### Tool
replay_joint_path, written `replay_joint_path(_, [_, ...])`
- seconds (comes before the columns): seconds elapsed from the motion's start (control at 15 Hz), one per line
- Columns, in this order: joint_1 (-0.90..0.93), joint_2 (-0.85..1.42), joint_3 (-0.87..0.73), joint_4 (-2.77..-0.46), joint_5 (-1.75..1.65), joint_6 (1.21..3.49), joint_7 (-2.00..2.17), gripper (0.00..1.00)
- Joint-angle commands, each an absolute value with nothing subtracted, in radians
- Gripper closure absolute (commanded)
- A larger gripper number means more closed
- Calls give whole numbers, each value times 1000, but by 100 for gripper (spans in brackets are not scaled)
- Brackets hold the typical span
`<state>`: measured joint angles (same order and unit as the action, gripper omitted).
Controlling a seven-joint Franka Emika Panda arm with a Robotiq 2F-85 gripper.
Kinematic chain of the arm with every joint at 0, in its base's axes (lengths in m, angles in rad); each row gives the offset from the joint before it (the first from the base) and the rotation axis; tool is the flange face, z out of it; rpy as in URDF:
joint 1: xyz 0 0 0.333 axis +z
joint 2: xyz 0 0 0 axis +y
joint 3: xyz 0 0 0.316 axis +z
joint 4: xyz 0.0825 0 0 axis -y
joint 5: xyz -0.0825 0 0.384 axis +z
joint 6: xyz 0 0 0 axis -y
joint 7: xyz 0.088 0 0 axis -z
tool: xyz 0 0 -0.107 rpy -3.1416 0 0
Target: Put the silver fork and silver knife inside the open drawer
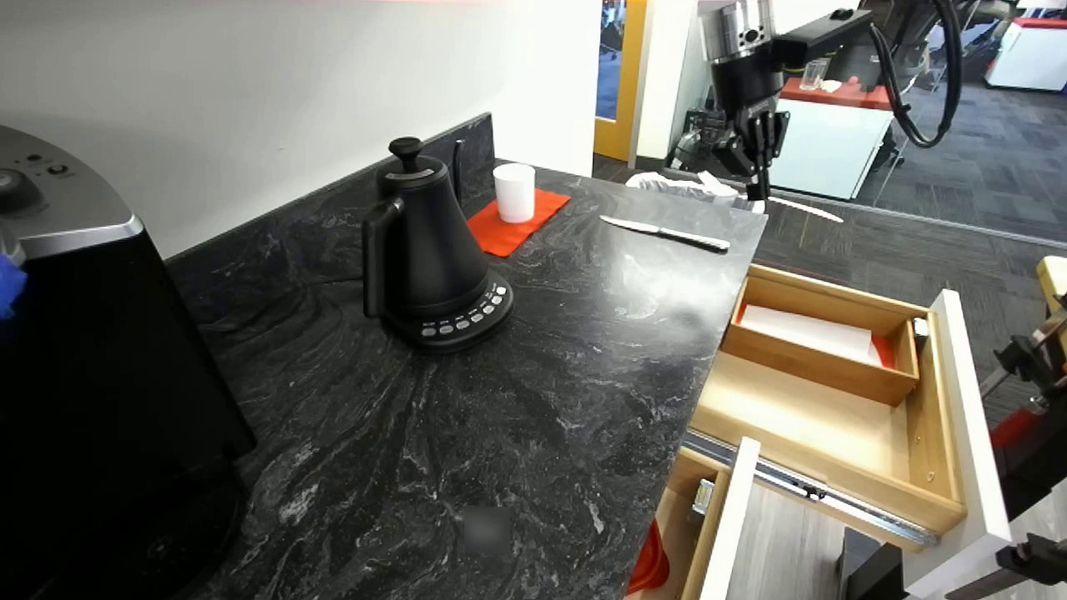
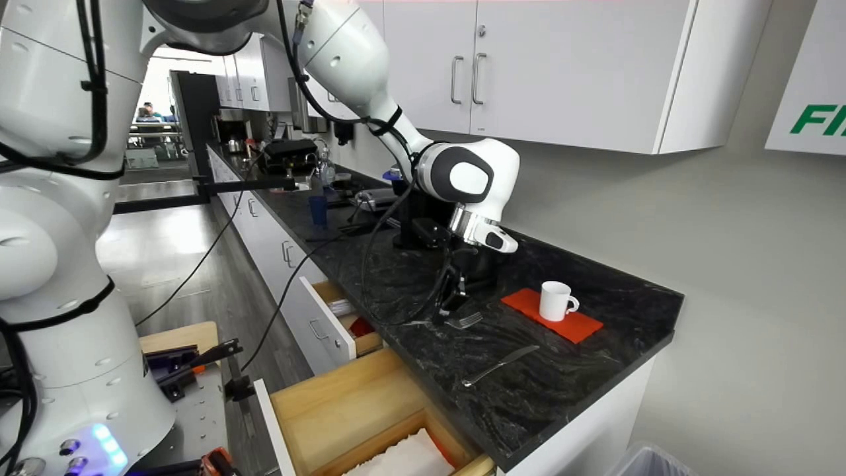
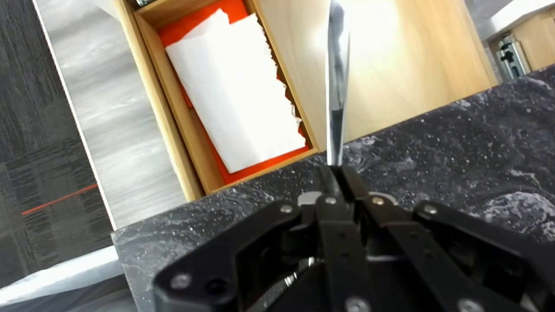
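Because your gripper [image 3: 334, 171] pinches the silver fork [image 3: 337, 82] between tines and handle end, drawn nearly closed, a knock could swivel it: lower too soon and the tines may catch the worktop [image 3: 433, 138], or the handle the divider [image 1: 821, 368]. Fork's by the worktop's drawer-side edge, raised well above it. Wrist view: long axis 12–6, handle to 12 o'clock, toward the open drawer [image 3: 425, 73]. In an exterior view: tines about 3; silver knife [image 2: 500, 365] on worktop, 5 o'clock from your gripper.
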<state>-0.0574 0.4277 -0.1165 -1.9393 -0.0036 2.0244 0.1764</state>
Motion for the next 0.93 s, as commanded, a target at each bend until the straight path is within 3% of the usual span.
replay_joint_path(0.0, [-112,331,-138,-2055,-27,2020,64,96])
replay_joint_path(0.47, [-207,348,-219,-2089,-178,1992,-126,96])
replay_joint_path(0.87, [-205,406,-182,-2118,-225,2003,-225,97])
